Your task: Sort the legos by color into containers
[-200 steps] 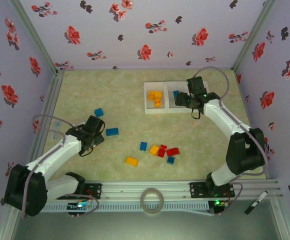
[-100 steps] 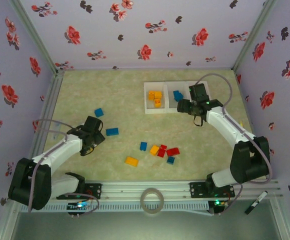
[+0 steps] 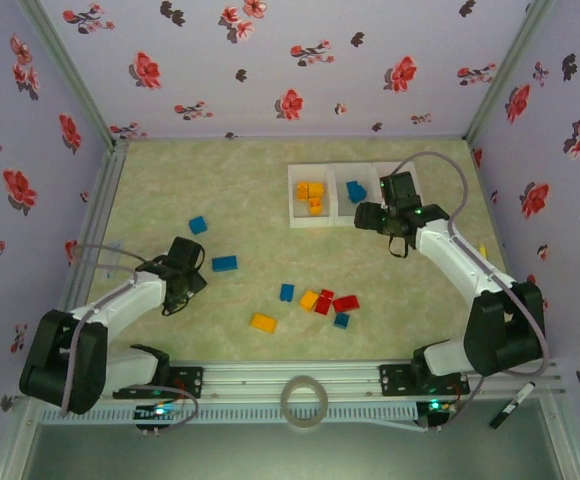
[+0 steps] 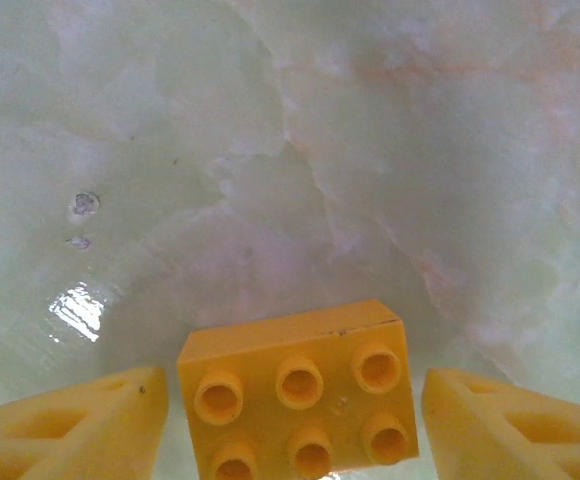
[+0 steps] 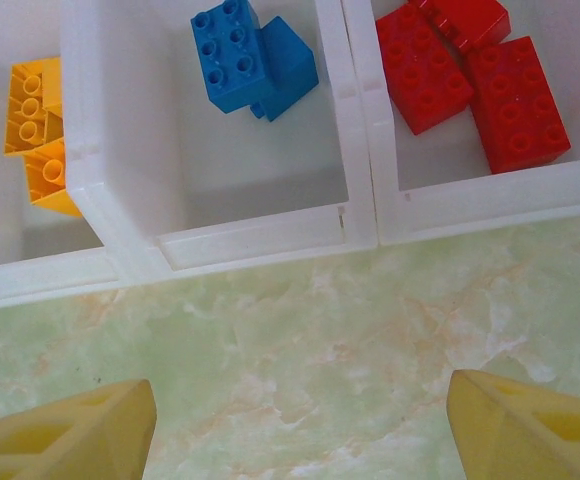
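Left pincer [image 4: 295, 385]: low over the table [image 3: 220, 180], close to its left edge and nearer the near edge than the far one. Its fingers stand apart, one on each side of a yellow brick, with a thin gap showing on both sides.
Yellow brick [image 4: 290, 345]: a six-stud lego lying flat on the table, studs up, between the left fingers.
Loose blue legos: two lie apart just right of the left pincer, one [image 3: 198, 225] farther back and one [image 3: 224, 264] closer to the near edge.
Middle cluster: toward the near edge, around the table's middle, lie a yellow brick [image 3: 262, 322], a blue one [image 3: 287, 292], an orange one [image 3: 310, 299], two red ones [image 3: 324, 301] [image 3: 346, 303] and another blue [image 3: 341, 320].
Tray [image 5: 260, 245]: white, with three compartments in a row, near the far edge and right of the middle.
Left compartment: orange-yellow legos [image 5: 35, 130].
Middle compartment: blue legos [image 5: 255, 65].
Right compartment: red legos [image 5: 470, 75].
Right pincer [image 5: 300, 400]: above the bare table just in front of the tray's near wall, fingers wide apart with nothing between them.
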Tool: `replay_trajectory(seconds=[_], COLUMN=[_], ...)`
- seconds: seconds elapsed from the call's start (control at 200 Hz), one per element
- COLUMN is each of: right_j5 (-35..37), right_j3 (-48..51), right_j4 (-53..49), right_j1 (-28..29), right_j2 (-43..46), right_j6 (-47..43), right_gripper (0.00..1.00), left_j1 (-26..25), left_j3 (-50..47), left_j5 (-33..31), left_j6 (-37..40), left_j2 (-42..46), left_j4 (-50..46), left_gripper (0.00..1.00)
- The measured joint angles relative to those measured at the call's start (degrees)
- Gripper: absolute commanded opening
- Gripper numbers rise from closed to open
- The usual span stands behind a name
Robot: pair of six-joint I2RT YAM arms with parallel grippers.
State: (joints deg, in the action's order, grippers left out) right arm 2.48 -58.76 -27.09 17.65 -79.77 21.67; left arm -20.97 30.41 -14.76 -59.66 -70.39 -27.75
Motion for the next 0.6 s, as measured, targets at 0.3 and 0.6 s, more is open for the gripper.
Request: replay_trajectory(seconds=[0.3, 0.6], right_j5=[-0.61, -0.59], right_j3=[0.35, 1.90], right_j4=[0.26, 0.72], right_j1=[0.00, 0.00], right_j2=[1.36, 2.86], right_j6=[0.68, 1.49], right_gripper=[0.77, 0.77], left_j1=[0.02, -3.78], left_j3=[0.24, 10.71], left_j5=[-0.13, -0.02], left_j6=[1.18, 6.60], left_j2=[-0.44, -0.50], left_j4=[0.17, -5.57], left_gripper=[0.36, 0.34])
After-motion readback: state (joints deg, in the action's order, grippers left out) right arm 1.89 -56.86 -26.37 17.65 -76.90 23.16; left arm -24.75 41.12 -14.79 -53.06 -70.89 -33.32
